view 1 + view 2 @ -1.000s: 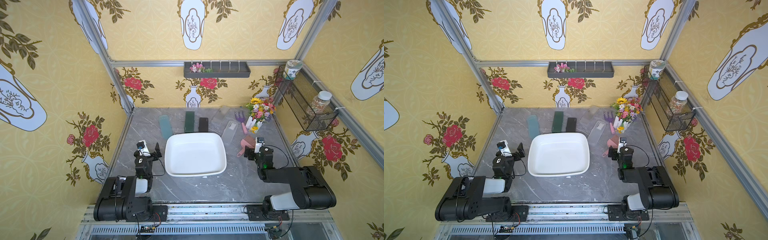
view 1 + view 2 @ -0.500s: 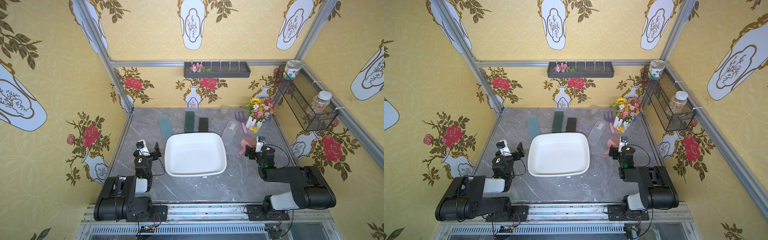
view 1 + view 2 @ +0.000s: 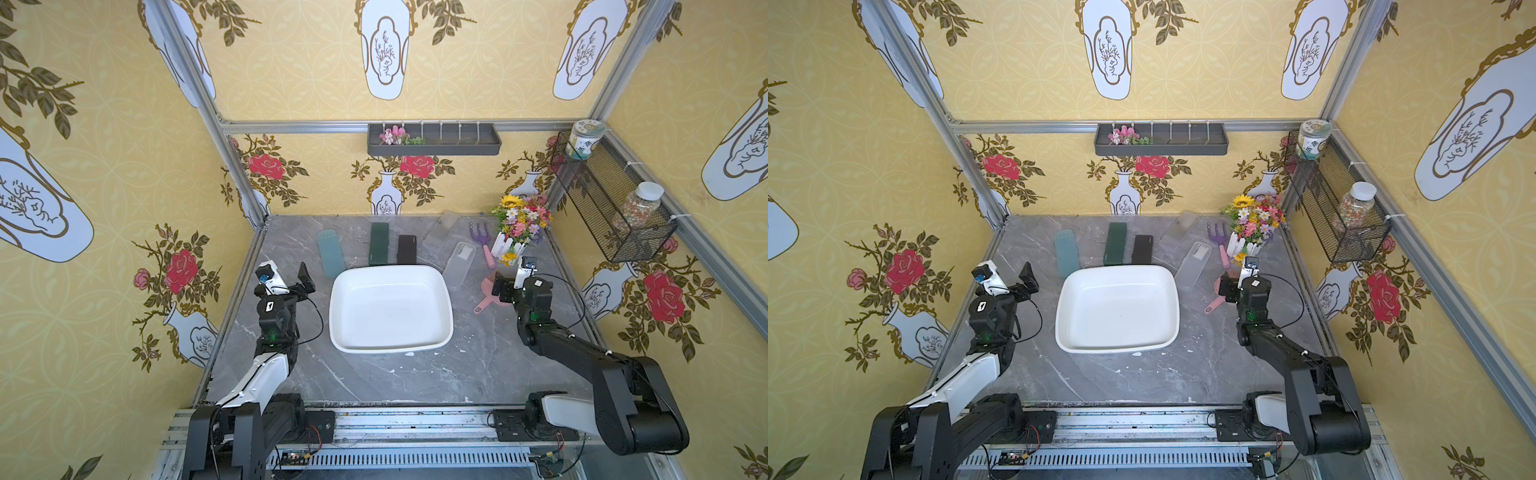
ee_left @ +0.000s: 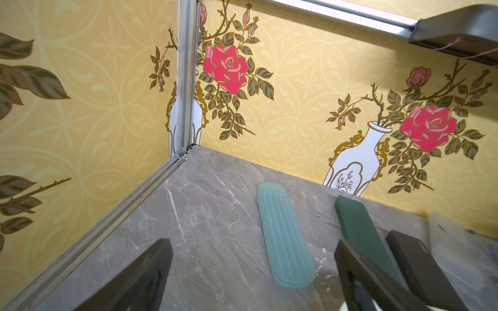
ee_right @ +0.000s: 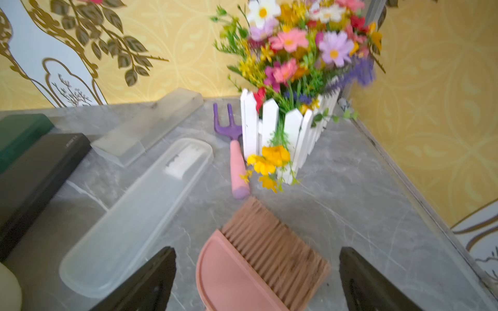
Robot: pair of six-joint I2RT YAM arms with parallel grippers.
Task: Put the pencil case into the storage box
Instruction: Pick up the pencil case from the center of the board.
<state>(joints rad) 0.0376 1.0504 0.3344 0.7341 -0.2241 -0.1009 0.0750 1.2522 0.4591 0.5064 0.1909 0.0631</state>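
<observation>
The storage box point(image 3: 390, 309) is a wide, shallow white tub in the middle of the grey marble table, and nothing lies in it. Several pencil cases lie just behind it: frosted teal point(image 3: 330, 253) point(image 4: 285, 237), dark green point(image 3: 378, 243), black point(image 3: 406, 249) and clear frosted point(image 3: 459, 266) point(image 5: 140, 212). My left gripper point(image 3: 289, 277) point(image 4: 252, 250) hovers open left of the box, short of the teal case. On the box's right, my right gripper point(image 3: 512, 283) point(image 5: 256, 253) is open above a pink brush point(image 5: 258, 258). Neither holds anything.
A second clear case point(image 5: 151, 123) lies by the back wall. A purple hand rake point(image 3: 484, 245) and a white fence planter of flowers point(image 3: 519, 232) crowd the back right corner. Walls close in on three sides, with a grey tray point(image 3: 434, 139) and a wire basket point(image 3: 611, 208) hung high.
Both arms have risen and reached slightly toward the back of the table. The right wrist view is blurred by that motion. Both grippers stay open.
</observation>
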